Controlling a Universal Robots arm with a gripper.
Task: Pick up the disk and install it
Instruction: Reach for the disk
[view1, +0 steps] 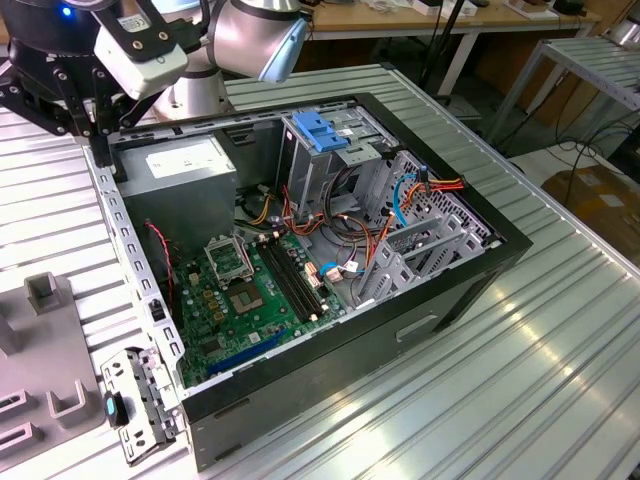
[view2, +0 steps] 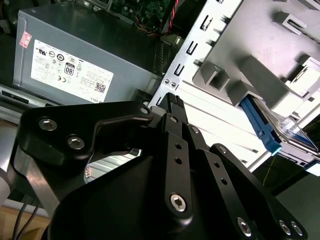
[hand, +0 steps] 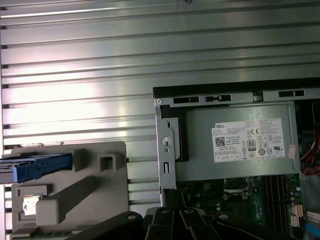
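Observation:
The disk (hand: 35, 167), a dark drive with bright blue side rails, rests in a grey holder (hand: 85, 187) beside the open computer case (hand: 167, 145). In the second wrist view the disk (view2: 292, 135) shows a blue rail along its edge. My black gripper (view2: 172, 102) hangs above the case's corner by the power supply, between the holder and the case, some way from the disk. Its fingers are shut together with nothing between them. In the exterior view the gripper (view1: 85, 115) is at the top left, over the case's rear corner.
The open case (view1: 470, 215) lies on a ribbed metal table (view1: 520, 380), with motherboard (view1: 250, 290), cables and a grey power supply (view1: 190, 165) inside. A light-blue ribbed latch plate (view1: 318, 130) tops the drive cage. The grey holder (view1: 45, 330) sits at the exterior view's left.

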